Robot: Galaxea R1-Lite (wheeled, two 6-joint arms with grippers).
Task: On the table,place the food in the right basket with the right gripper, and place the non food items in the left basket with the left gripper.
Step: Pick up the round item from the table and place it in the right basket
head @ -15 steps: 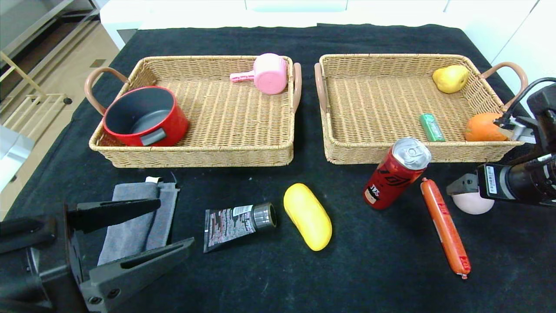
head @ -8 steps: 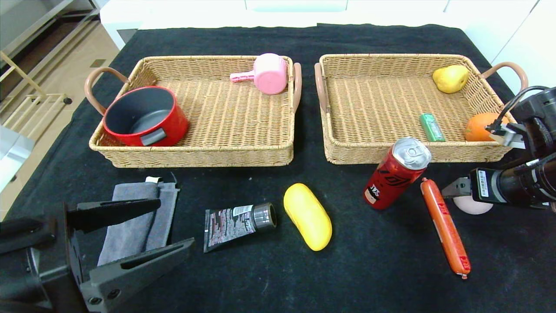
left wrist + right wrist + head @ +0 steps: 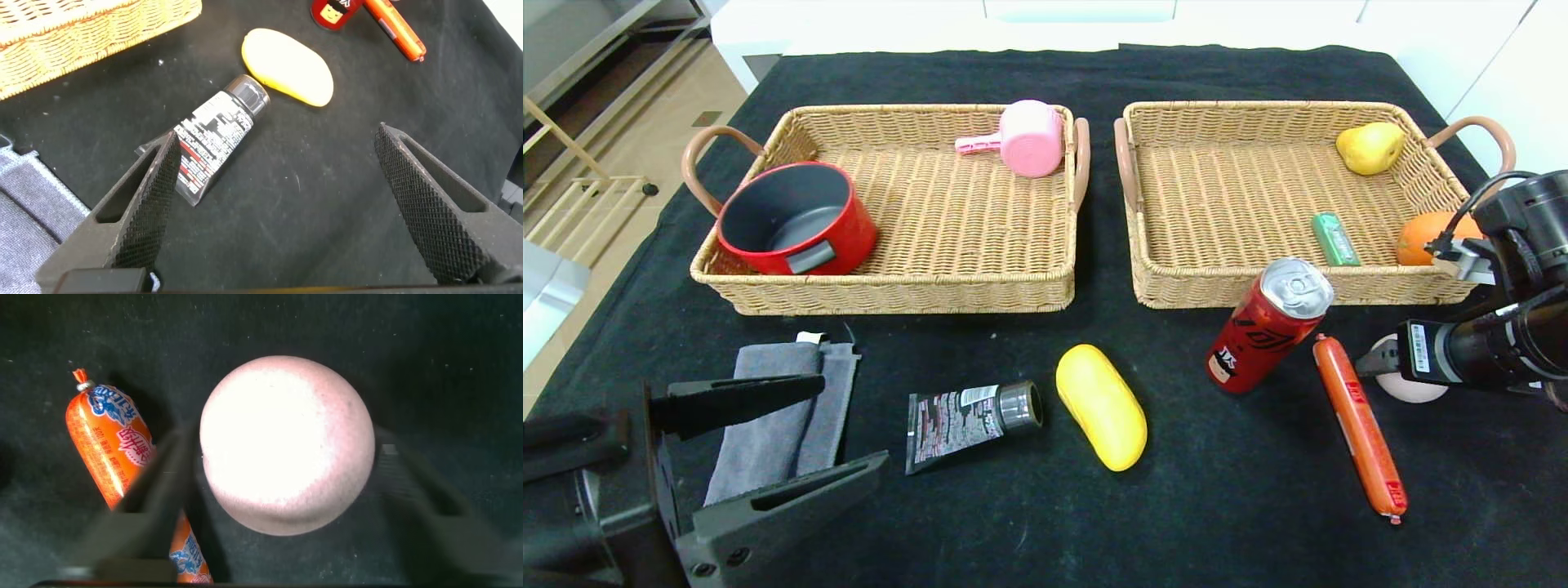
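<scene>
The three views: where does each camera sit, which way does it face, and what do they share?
Head view: from the robot's head, looking forward and down at the table and both baskets; left hand low at its left, right arm at its right.
Left wrist view: above the open left hand, facing down at the tube and yellow case.
Right wrist view: straight down on the pale bun, between the right hand's fingers, beside the sausage.
Shared: all three show the sausage.

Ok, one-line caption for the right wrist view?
Right gripper closing, straddling the pale pink bun, sausage lying alongside.
</scene>
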